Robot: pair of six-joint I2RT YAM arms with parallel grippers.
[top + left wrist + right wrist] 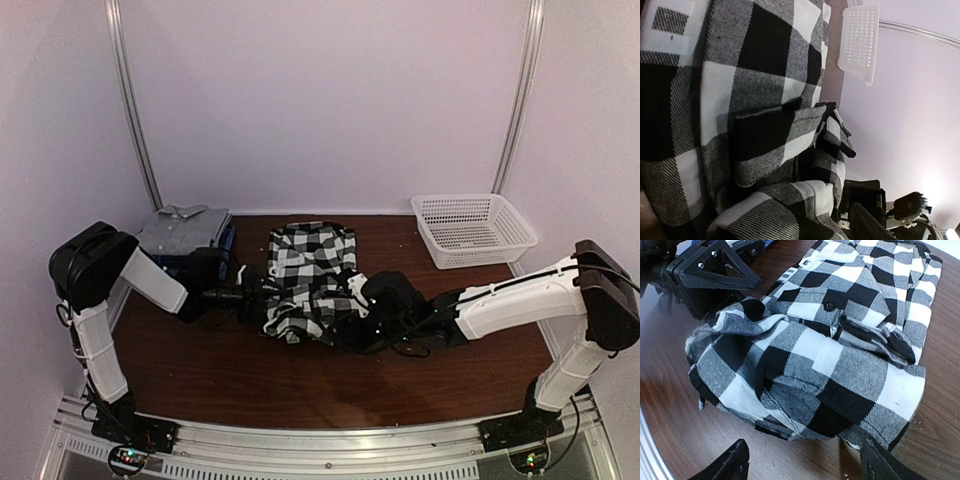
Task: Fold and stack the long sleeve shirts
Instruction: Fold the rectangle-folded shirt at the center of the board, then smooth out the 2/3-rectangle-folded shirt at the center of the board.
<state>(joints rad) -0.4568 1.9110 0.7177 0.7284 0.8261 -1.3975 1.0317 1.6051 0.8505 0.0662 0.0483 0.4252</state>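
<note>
Now | plaid shirt [830, 355] just ahead of spread right claw [802, 449] | left claw [722, 272] beside it, grip unclear

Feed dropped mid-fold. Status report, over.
Right gripper open, over near edge of plaid shirt. Left gripper at its left side, state unreadable. Shirt part-folded, bunched. Basket back right, not in the way.

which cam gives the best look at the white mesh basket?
Top external: the whole basket shows, unobstructed. Left wrist catches only part of it, at a tilt. Right wrist doesn't show it.
</note>
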